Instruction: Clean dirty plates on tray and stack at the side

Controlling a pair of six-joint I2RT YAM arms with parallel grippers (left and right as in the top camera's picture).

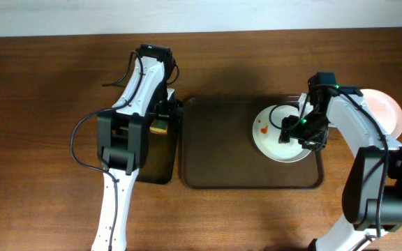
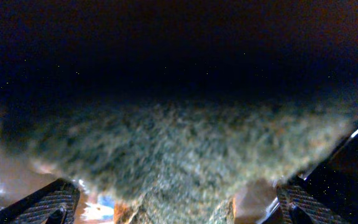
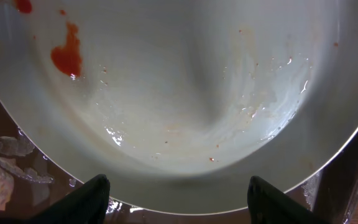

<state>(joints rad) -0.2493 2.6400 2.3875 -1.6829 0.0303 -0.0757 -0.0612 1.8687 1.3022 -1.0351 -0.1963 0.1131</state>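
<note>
A white plate [image 1: 269, 134] with an orange-red smear lies on the right part of the brown tray [image 1: 215, 150]. It fills the right wrist view [image 3: 185, 93], where the smear [image 3: 67, 56] sits at the upper left. My right gripper [image 1: 295, 132] hovers open over the plate's near rim [image 3: 182, 199] and holds nothing. A second plate [image 1: 389, 108] lies on the table at the far right, partly behind my right arm. My left gripper [image 1: 160, 124] is open, its fingers [image 2: 176, 208] wide on either side of a green-topped sponge [image 2: 179, 149].
A narrow black tray [image 1: 155, 164] lies left of the brown tray, under my left arm, with the sponge [image 1: 160, 127] at its far end. The brown tray's surface beside the plate looks wet [image 3: 11, 168]. Wooden table all around.
</note>
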